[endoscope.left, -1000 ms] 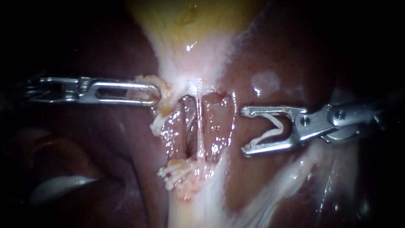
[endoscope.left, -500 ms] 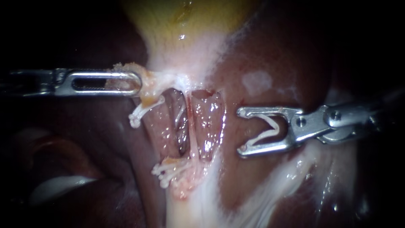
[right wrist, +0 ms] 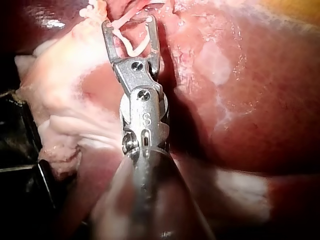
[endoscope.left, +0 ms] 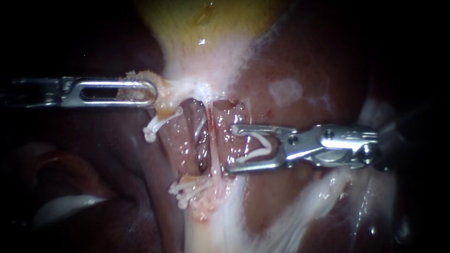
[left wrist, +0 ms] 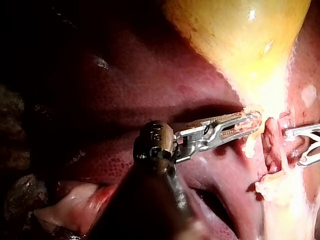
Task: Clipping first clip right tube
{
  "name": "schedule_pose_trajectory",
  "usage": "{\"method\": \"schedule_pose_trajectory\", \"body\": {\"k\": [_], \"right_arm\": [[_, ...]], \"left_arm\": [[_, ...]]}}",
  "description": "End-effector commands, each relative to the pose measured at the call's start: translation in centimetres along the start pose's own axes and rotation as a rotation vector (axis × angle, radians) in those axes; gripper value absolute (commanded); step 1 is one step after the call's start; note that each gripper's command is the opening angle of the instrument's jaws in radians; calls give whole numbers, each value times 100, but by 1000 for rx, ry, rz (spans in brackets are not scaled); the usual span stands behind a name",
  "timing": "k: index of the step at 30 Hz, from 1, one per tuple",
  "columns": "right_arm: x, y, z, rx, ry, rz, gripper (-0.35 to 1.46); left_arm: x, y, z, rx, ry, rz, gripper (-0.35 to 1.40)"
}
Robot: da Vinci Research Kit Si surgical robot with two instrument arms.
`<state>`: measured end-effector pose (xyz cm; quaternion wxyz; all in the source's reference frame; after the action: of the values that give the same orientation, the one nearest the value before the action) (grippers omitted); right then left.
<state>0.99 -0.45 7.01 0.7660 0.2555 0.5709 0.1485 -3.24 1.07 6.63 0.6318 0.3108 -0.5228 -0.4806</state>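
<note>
My right instrument (endoscope.left: 230,150) comes in from the right, its jaws standing apart with a white clip (endoscope.left: 258,145) held between them. Their tips lie just right of a thin pale tube (endoscope.left: 212,150) that runs down from the gallbladder (endoscope.left: 206,18). The tube is outside the jaws. In the right wrist view the same jaws (right wrist: 129,22) carry the clip (right wrist: 131,46). My left instrument (endoscope.left: 149,93) is shut on fatty tissue at the gallbladder's neck and holds it to the left. It grips the same tissue in the left wrist view (left wrist: 246,122).
White clips sit on tissue left of the tube, one high (endoscope.left: 159,125) and several low (endoscope.left: 187,189). Dark red liver (endoscope.left: 300,61) surrounds the opened window. Pale fatty strands (endoscope.left: 300,206) run under my right instrument.
My right instrument has moved left to the tube's right side. Earlier, my left instrument pulled the neck tissue left; it has since held still.
</note>
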Motion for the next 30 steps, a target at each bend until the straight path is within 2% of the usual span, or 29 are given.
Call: {"method": "schedule_pose_trajectory", "body": {"k": [1, 5, 10, 17, 21, 28, 30], "right_arm": [[-3, 3, 4, -3, -1, 3, 49], [-12, 11, 18, -1, 0, 34, 49], [-14, 15, 30, 18, 14, 72, 49], [-11, 17, 43, 74, 117, 171, 48], [-10, 17, 44, 126, 182, 237, 47], [-10, 10, 42, 210, 250, 321, 45], [-10, 7, 42, 230, 250, 335, 45]], "left_arm": [[0, 0, 0, 0, 0, 0, -35], [1, 0, 0, -1, 0, 0, -35], [1, 0, 0, -1, 0, 0, -35], [1, 0, 0, -2, -1, 0, -35], [1, 0, 0, -2, -1, 0, -35], [0, 1, 0, -2, -1, 0, -35], [0, 2, 0, -2, -1, 0, -35]]}}
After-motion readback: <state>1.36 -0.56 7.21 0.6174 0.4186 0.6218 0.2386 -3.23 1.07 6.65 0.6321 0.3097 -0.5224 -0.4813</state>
